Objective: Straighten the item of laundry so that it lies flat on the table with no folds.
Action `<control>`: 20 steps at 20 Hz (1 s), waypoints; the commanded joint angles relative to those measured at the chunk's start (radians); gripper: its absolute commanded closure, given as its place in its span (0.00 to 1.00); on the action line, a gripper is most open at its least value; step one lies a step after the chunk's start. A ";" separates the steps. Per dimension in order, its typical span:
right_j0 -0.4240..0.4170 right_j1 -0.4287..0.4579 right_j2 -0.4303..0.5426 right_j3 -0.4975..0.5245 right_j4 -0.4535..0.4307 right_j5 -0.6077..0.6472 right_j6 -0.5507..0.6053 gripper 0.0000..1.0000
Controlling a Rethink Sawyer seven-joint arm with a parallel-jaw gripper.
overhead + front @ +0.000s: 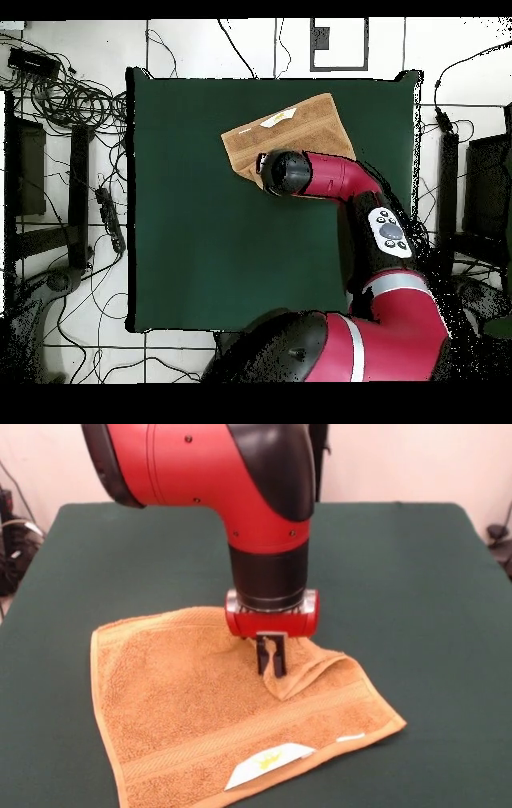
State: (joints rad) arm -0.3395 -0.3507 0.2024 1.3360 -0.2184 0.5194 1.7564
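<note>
The orange-tan towel [184, 696] lies on the dark green table [416, 584], mostly spread, near the front edge. Its white label with yellow print [268, 762] shows at the near edge. The far right corner is folded over into a raised ridge [308, 668]. My gripper [271, 670] points straight down at the left end of that ridge. Its fingers are close together and pinch the fold. In the overhead view the towel [310, 120] lies near the table's far edge [200, 85], and the arm [330, 178] hides the gripper.
The towel's front left corner reaches the picture's bottom edge in the front view. Cables and equipment [60, 110] lie on the floor around the table. Bare green cloth [210, 230] spreads left of and behind the towel.
</note>
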 commanded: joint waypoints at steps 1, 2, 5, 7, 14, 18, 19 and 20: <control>0.085 -0.256 0.009 0.320 0.018 0.037 0.142 1.00; 0.087 -0.286 0.010 0.348 0.030 0.050 0.146 1.00; 0.074 -0.343 0.030 0.422 0.071 0.074 0.151 1.00; 0.068 -0.356 0.040 0.450 0.089 0.075 0.154 1.00; 0.086 -0.387 0.021 0.506 0.103 0.027 0.164 1.00; 0.075 -0.381 0.032 0.504 0.110 0.031 0.137 0.00; 0.075 -0.379 0.033 0.501 0.111 0.032 0.133 0.00; 0.075 -0.375 0.034 0.492 0.110 0.039 0.127 0.00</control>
State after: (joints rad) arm -0.2864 -0.7412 0.1884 1.7076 -0.1526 0.5200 1.7564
